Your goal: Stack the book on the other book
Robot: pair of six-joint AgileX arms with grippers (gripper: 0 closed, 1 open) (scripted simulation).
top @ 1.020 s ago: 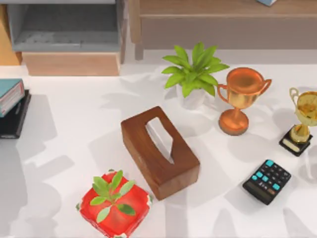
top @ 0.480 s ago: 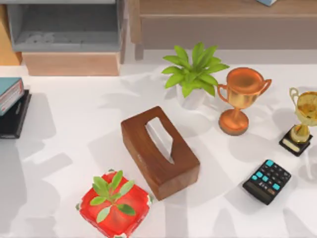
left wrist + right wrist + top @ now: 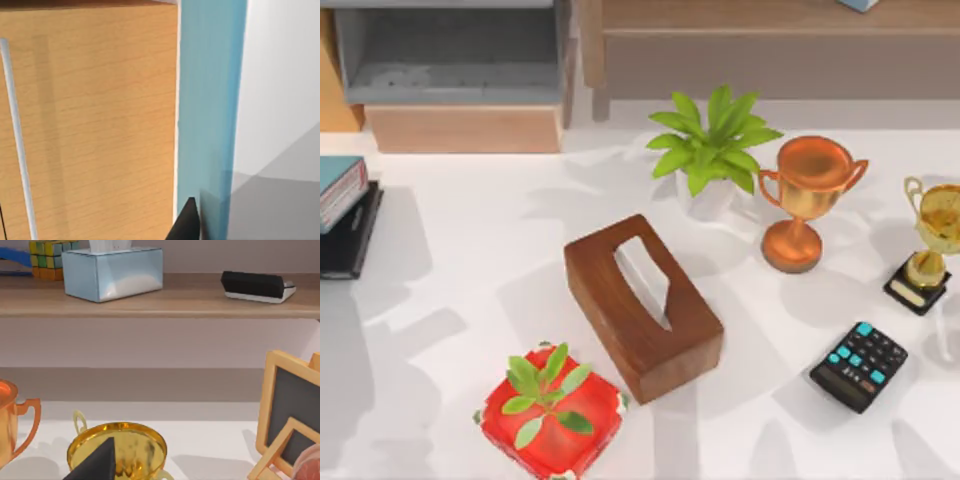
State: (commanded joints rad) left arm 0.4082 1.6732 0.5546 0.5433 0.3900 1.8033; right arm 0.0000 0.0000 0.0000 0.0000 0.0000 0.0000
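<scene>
at the table's far left edge in the top view, the teal book already lies on the black book, partly cut off from sight. the left gripper shows one dark fingertip close against the teal cover; whether it is spread or pinching i cannot tell. a careless pull away could drag the top book askew. the right gripper hangs over the gold trophy, state unclear. farther off, the white table carries a tissue box, and a shelf lies beyond.

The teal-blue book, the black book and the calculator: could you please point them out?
teal-blue book (image 3: 338, 186): top view, its cover.
black book (image 3: 350, 240): top view, its exposed cover.
calculator (image 3: 859, 366): top view, its keypad.
</scene>
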